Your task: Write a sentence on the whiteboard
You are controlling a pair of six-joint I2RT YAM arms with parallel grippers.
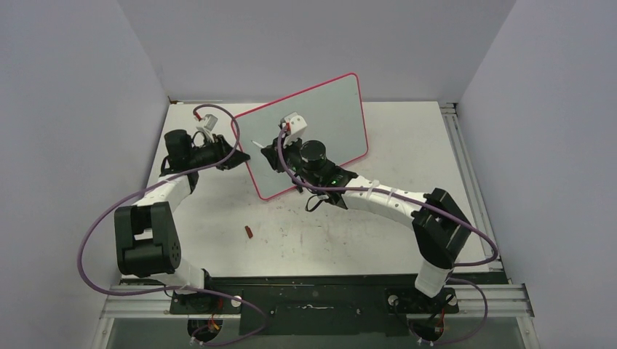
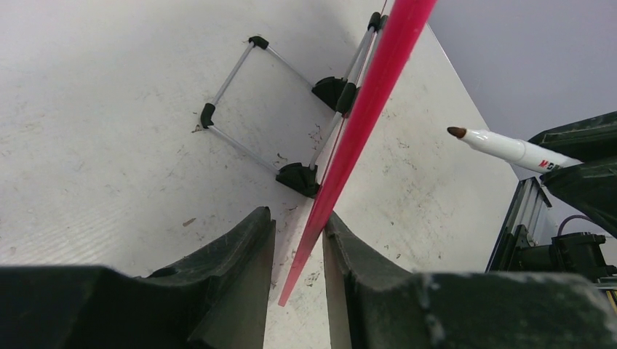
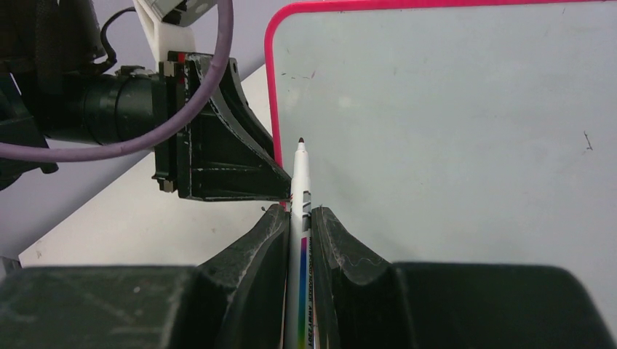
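Nearest, low in the top view, one small red cap [image 1: 248,233] lies alone on the scuffed white bench [image 1: 407,145]. Two black-and-white arms rise past it.

The right end effector [image 3: 300,212] is clenched on one white marker pen [image 3: 300,174], whose dark tip points up at the board. Its barrel carries a rainbow band and a line of small print too fine to read. In the left wrist view red lettering starts with what looks like an "M", and the rest is hidden.

The left end effector [image 2: 298,214] straddles the bright pink rim at the board's edge. One finger lies against the rim and a thin gap shows at the other, so I cannot tell whether it truly grips.

Farther back, centre of the top view, the one large rounded whiteboard [image 1: 320,123] stands tilted on the bench. Its pale grey face bears a few dark specks. Behind it are two black clip feet [image 2: 298,177] and one thin wire stand [image 2: 233,76].
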